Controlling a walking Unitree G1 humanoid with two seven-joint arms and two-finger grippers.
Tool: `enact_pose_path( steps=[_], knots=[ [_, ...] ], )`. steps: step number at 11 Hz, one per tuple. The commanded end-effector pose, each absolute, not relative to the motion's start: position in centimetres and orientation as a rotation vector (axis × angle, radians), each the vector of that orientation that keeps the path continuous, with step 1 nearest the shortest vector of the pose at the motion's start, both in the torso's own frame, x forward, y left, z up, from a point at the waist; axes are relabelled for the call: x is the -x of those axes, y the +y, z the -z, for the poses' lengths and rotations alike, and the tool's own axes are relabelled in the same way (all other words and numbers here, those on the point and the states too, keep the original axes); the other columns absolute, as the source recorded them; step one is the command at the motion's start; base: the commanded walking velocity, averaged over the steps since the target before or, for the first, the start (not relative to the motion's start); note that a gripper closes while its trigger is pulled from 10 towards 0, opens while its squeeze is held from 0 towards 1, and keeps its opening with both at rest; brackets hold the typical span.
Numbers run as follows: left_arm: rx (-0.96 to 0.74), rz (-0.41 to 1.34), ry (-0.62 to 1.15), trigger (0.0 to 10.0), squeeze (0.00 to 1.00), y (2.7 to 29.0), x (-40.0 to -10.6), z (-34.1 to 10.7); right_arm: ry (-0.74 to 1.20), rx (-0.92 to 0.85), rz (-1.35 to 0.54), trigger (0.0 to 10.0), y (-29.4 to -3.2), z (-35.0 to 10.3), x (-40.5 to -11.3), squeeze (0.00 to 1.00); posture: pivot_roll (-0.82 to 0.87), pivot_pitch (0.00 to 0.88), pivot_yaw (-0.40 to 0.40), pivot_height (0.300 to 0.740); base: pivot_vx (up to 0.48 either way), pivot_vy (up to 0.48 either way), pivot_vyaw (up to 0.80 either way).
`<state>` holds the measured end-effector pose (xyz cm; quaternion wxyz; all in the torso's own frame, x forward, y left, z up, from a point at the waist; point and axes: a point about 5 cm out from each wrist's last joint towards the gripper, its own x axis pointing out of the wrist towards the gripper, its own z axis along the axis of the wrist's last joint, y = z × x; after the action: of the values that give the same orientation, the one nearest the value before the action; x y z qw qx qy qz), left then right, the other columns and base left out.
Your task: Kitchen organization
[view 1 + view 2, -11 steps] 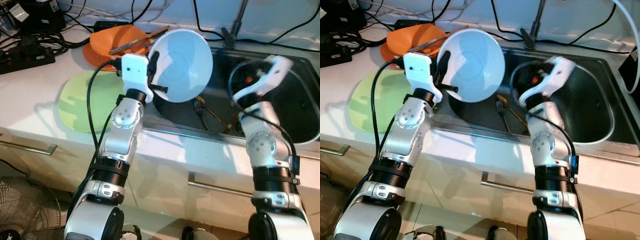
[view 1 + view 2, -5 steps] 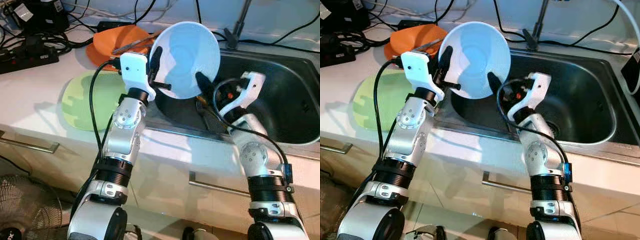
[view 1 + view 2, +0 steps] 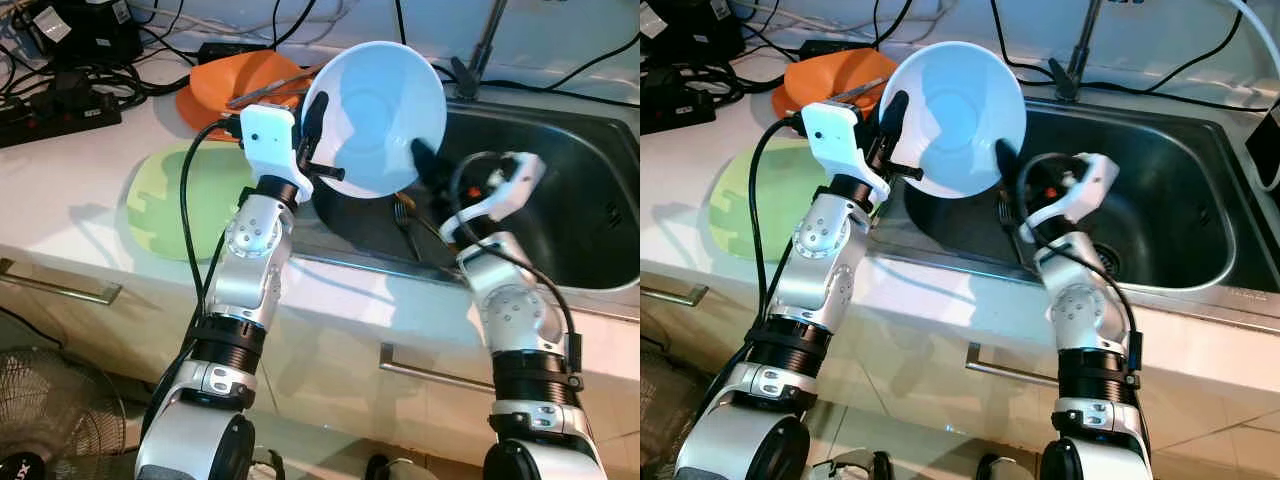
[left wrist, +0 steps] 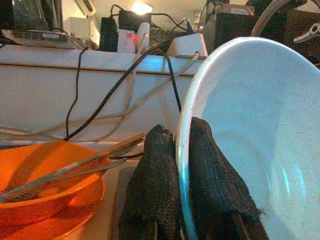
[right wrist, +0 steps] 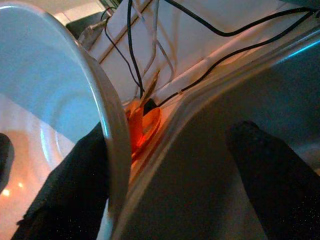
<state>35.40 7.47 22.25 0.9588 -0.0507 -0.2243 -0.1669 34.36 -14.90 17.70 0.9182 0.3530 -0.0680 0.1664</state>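
- White bowl (image 3: 375, 118) held tipped on edge, up over the far-left corner of the sink (image 3: 560, 215), hollow side facing the camera.
- Left gripper (image 3: 312, 140) pinched on the bowl's rim at its counter side; in the left wrist view one finger (image 4: 215, 185) lies inside the bowl and the other outside, rim clamped between.
- Right gripper (image 3: 432, 170) sits at the bowl's sink-side lower rim. Its jaws stand wide: one finger (image 5: 70, 190) lies against the rim, the other well off over the basin. Holding nothing.
- Change over the last second: the right arm swung from over the middle of the sink toward the bowl, and its fingertip now meets the rim. The bowl has risen slightly and stayed tipped in the left grip.
- Reading: looks like the start of a two-handed hold or a handover. The right jaws have not closed, so the bowl's weight is all on the left pinch.
- Fork (image 3: 402, 222) lies on the sink floor, just under the bowl.
- On the counter left of the sink: orange bowl (image 3: 235, 85) with chopsticks (image 3: 270, 88) across it; green mat (image 3: 185, 205) nearer the counter's front edge.
- Risk, as a guess: a thin rim pinch on a tilted bowl may slip if the right finger nudges it.
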Motion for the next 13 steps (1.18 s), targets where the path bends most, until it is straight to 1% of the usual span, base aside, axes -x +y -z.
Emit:
enact_pose_path(
  steps=[1,2,6,13],
  knots=[
    [0.116,0.359,-0.497,10.0,0.0,7.2,-35.2,-23.2,-0.139,-0.78,-0.339,0.0,-14.9,-18.0,-34.6,0.0,0.06,0.071,0.033,0.74,0.0,0.0,0.0],
    [0.118,0.367,-0.493,10.0,0.0,7.1,-35.1,-23.1,-0.137,-0.809,-0.341,0.0,-14.8,-17.9,-34.6,0.0,0.06,0.07,0.034,0.74,0.0,0.0,0.0],
    [0.114,0.409,-0.468,10.0,0.0,6.5,-34.9,-22.6,-0.137,-0.829,-0.382,0.0,-14.2,-18.1,-34.4,0.0,0.06,0.062,0.038,0.74,0.0,0.0,0.0],
    [0.081,0.39,-0.451,10.0,0.0,6.8,-34.9,-22.1,-0.142,-0.841,-0.396,0.0,-14.1,-18.3,-34.3,0.0,0.06,0.043,0.04,0.74,0.0,0.0,0.0]
  ],
)
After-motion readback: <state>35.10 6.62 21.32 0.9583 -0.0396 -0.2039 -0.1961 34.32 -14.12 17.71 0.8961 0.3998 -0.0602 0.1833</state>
